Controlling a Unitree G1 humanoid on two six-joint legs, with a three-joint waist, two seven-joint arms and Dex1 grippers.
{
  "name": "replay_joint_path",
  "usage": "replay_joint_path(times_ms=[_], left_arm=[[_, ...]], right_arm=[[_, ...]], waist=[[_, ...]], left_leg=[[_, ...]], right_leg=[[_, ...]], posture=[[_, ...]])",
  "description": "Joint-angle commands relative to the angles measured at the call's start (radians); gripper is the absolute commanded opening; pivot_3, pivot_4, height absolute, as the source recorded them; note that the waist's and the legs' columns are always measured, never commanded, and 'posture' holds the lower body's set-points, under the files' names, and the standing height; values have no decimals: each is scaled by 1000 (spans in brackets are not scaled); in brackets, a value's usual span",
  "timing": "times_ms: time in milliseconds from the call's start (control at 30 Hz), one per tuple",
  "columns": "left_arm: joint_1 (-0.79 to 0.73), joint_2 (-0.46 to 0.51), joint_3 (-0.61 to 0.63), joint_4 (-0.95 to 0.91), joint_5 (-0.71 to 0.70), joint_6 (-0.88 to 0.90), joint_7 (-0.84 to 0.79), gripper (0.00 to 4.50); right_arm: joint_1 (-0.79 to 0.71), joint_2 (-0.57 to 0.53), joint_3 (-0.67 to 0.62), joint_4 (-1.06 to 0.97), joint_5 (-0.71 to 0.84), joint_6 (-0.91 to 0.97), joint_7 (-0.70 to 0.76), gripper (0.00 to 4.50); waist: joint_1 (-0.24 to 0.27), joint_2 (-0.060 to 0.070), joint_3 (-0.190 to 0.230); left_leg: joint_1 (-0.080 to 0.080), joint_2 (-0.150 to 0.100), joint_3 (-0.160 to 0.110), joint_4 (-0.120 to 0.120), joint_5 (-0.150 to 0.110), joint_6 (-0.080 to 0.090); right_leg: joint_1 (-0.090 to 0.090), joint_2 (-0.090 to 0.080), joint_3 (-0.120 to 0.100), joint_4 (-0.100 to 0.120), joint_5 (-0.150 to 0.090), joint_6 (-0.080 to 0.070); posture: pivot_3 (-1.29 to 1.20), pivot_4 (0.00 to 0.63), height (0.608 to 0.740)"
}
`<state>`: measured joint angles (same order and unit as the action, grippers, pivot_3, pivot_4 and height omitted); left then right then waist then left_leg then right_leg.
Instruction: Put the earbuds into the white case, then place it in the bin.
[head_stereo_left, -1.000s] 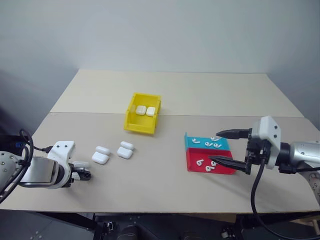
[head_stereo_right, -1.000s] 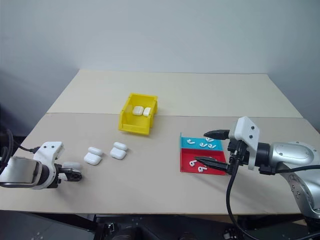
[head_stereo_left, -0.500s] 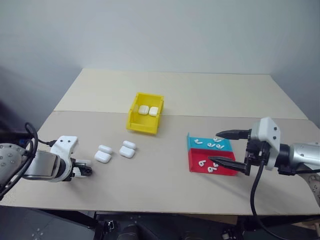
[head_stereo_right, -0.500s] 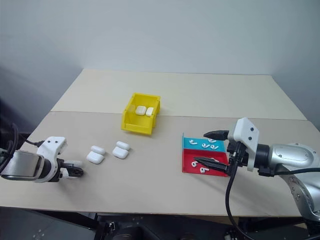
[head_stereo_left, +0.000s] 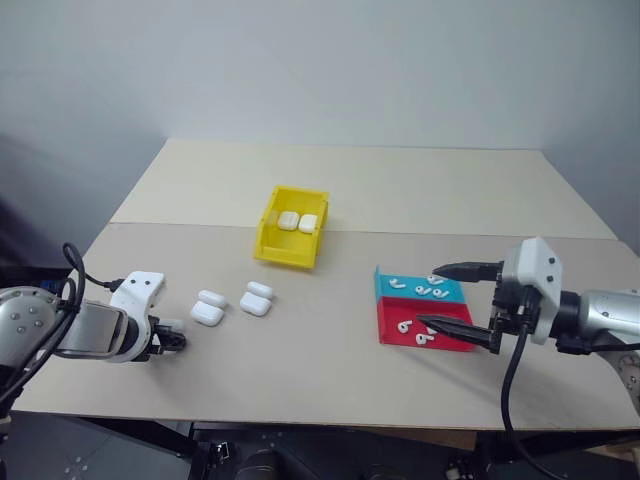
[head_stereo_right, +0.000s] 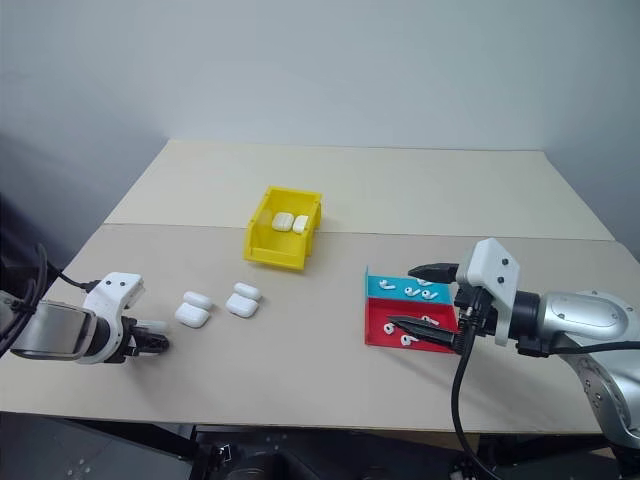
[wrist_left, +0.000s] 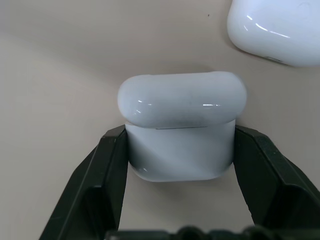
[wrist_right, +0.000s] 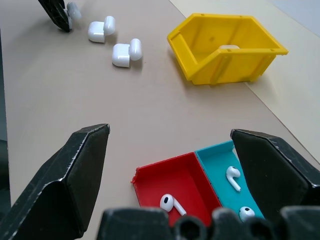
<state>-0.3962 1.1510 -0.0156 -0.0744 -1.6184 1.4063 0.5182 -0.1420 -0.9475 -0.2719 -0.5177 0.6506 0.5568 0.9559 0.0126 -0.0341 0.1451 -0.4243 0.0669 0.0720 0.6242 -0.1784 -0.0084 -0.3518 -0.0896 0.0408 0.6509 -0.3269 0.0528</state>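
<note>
White case (wrist_left: 180, 130) pinched between both fingers (wrist_left: 107, 175) of left gripper (head_stereo_left: 170, 340), lid open, near the table's (head_stereo_left: 330, 370) front-left edge. Just beyond, two more open cases: one (head_stereo_left: 208, 308) close by, another (head_stereo_left: 256, 299) a little further toward the middle. Further back, around mid-table, the yellow bin (head_stereo_left: 290, 227) with two closed cases (head_stereo_left: 298, 221) inside. Toward the front-right, a red-and-blue stepped tray (head_stereo_left: 420, 308) with earbuds (head_stereo_left: 428, 290) scattered over both steps. Right gripper (head_stereo_left: 455, 297) held over that tray's right end, fingers spread wide, nothing between them; tray and bin visible past them in the right wrist view.
</note>
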Motion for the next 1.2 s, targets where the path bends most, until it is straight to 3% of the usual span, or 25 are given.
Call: replay_joint_path(times_ms=[33,133,233,333,400,533,667,833,1100,1200], left_arm=[[33,-4,26,-25,5,15,5,2803],[88,40,112,-120,24,0,-53,2803],[173,56,304,-218,60,-65,-170,2803],[248,-14,504,-358,219,-249,-397,2803],[241,-92,529,-422,319,-402,-511,2803],[182,-197,496,-426,383,-547,-730,2803],[15,-319,333,-379,464,-688,-1034,2803],[-125,-402,142,-299,616,-807,-1344,2803],[-210,-486,10,-202,759,-894,-1584,2803],[-203,-514,12,-217,761,-885,-1586,2803]], right_arm=[[1,-12,-51,-25,16,-3,-1,4500],[4,-11,-57,-23,13,-5,-1,4500],[1,-10,-56,-14,7,-10,0,4500],[-23,-2,-36,11,-7,-20,-6,4500],[-54,11,-7,28,-20,-29,-14,4500],[-101,22,24,48,-31,-29,-11,4500],[-195,-38,119,68,-94,1,17,4500],[-341,-88,299,110,-191,55,64,4500],[-593,-82,580,197,-370,86,220,4500],[-640,-91,677,231,-458,21,315,3926]], waist=[[0,0,0],[-3,0,0],[-9,-1,1],[-7,-2,2],[-4,-1,1],[1,-1,1],[1,0,1],[-7,0,1],[-17,0,2],[-15,0,2]], left_leg=[[0,0,0,0,0,0],[0,0,0,0,0,0],[-2,0,0,-1,0,0],[-3,1,0,-1,0,-1],[-2,0,2,-1,0,-1],[-1,0,2,0,0,-1],[-4,0,1,1,0,0],[-6,0,1,3,0,0],[-8,1,1,3,0,1],[-8,2,1,4,0,1]], right_leg=[[0,0,0,0,0,0],[0,0,0,0,0,0],[-2,0,1,-1,0,0],[-2,0,-1,-1,0,0],[-1,-1,-1,-2,0,0],[0,0,-1,-2,0,-1],[-1,0,-1,-2,1,0],[-2,1,-1,-3,1,1],[-5,3,0,-2,1,2],[-5,3,0,-2,1,2]], posture=[[0,150,740],[0,150,740],[0,150,740],[0,150,740],[0,150,740],[0,150,740],[0,150,740],[0,150,740],[0,150,740],[0,150,740]])
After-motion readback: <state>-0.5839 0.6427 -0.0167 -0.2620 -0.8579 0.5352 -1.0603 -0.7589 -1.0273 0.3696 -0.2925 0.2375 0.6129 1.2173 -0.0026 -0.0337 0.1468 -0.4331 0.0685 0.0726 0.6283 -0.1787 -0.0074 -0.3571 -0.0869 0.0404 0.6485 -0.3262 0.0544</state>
